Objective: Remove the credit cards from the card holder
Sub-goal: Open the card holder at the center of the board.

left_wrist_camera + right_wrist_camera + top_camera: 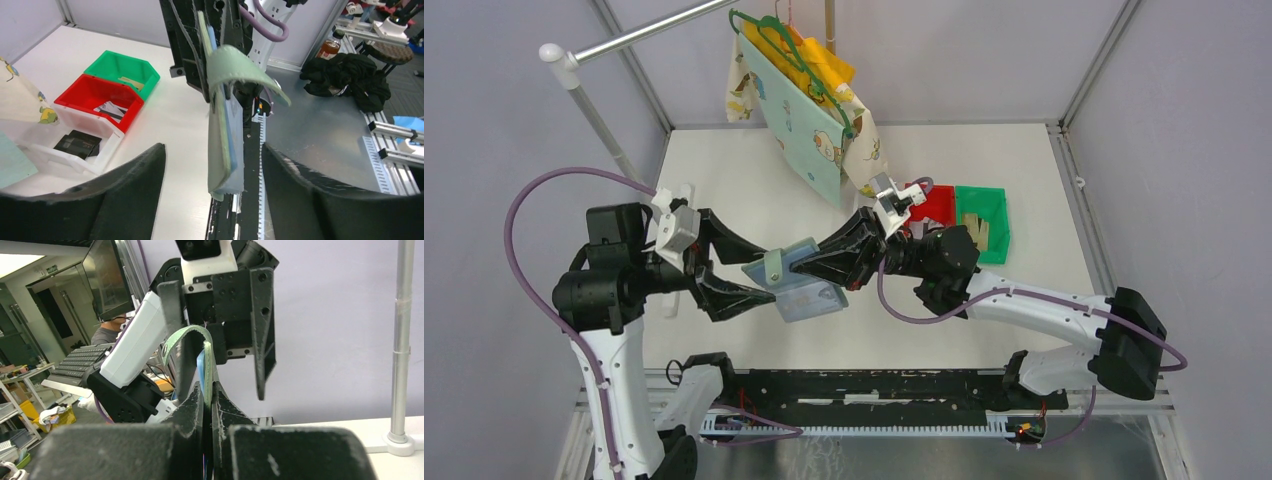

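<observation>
The grey-green card holder hangs in the air between both arms, above the table's near middle. My right gripper is shut on its right edge; in the right wrist view the fingers pinch the holder edge-on. My left gripper is open, a jaw on each side of the holder's left end. In the left wrist view the holder stands edge-on between the jaws, not touching them, its snap tab curled out. A pale card lies in the red bin, a tan card in the green bin.
The red bin and green bin stand at the right of the table, with a white bin holding dark items beside them. Cloths on hangers hang from a rail above the back middle. The rail's post stands at the left.
</observation>
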Controlling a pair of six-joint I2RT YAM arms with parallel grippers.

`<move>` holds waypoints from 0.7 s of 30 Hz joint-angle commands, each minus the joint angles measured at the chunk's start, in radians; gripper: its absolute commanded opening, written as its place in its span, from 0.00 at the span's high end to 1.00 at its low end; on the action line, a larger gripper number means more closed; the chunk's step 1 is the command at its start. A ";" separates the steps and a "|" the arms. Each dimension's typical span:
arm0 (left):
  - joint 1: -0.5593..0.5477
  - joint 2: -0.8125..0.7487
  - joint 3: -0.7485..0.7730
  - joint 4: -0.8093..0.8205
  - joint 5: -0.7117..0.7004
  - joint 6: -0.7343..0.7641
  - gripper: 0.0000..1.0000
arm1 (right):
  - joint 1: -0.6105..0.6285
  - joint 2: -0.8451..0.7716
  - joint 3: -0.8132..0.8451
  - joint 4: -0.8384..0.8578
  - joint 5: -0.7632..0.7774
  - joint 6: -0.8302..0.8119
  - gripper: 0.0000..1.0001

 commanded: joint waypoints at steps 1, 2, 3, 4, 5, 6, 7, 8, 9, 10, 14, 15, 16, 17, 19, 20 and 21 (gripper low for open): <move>0.018 0.052 0.059 0.006 0.108 0.014 0.32 | 0.006 -0.001 0.028 0.076 -0.010 0.046 1.00; 0.020 0.057 0.059 0.006 0.108 0.012 0.39 | 0.008 0.000 0.029 0.076 -0.011 0.047 1.00; 0.024 0.058 0.057 0.006 0.108 0.011 0.47 | 0.011 0.003 0.028 0.076 -0.011 0.046 1.00; 0.026 0.060 0.053 0.006 0.108 0.011 0.55 | 0.013 0.005 0.030 0.075 -0.011 0.046 1.00; 0.031 0.061 0.050 0.006 0.107 0.011 0.63 | 0.014 0.008 0.030 0.076 -0.013 0.045 1.00; 0.039 0.066 0.050 0.006 0.106 0.004 0.71 | 0.014 0.011 0.029 0.076 -0.010 0.046 1.00; 0.049 0.073 0.055 0.006 0.106 -0.011 0.77 | 0.015 0.012 0.027 0.075 -0.010 0.044 1.00; 0.064 0.083 0.063 0.005 0.106 -0.032 0.80 | 0.014 0.011 0.027 0.072 -0.006 0.042 1.00; 0.079 0.096 0.072 0.005 0.106 -0.054 0.80 | 0.014 0.010 0.027 0.061 -0.001 0.036 1.00; 0.093 0.106 0.082 0.005 0.105 -0.075 0.81 | 0.014 0.009 0.030 0.049 0.005 0.029 1.00; 0.140 0.116 0.094 0.003 0.103 -0.103 0.88 | 0.013 0.010 0.051 -0.024 0.023 -0.007 0.78; 0.153 0.113 0.090 0.003 0.103 -0.104 0.94 | 0.011 0.013 0.063 -0.064 0.036 -0.024 0.64; 0.172 0.111 0.081 0.003 0.102 -0.112 0.98 | 0.007 0.014 0.077 -0.120 0.050 -0.040 0.52; 0.187 0.110 0.072 0.003 0.102 -0.124 0.98 | 0.000 0.016 0.085 -0.159 0.062 -0.051 0.45; 0.210 0.112 0.057 0.003 0.103 -0.153 0.98 | -0.022 0.021 0.085 -0.197 0.079 -0.048 0.47; 0.213 0.113 0.046 0.003 0.104 -0.159 0.98 | -0.035 0.026 0.084 -0.206 0.079 -0.033 0.44; 0.216 0.112 0.038 0.002 0.103 -0.158 0.98 | -0.052 0.031 0.080 -0.207 0.078 -0.016 0.38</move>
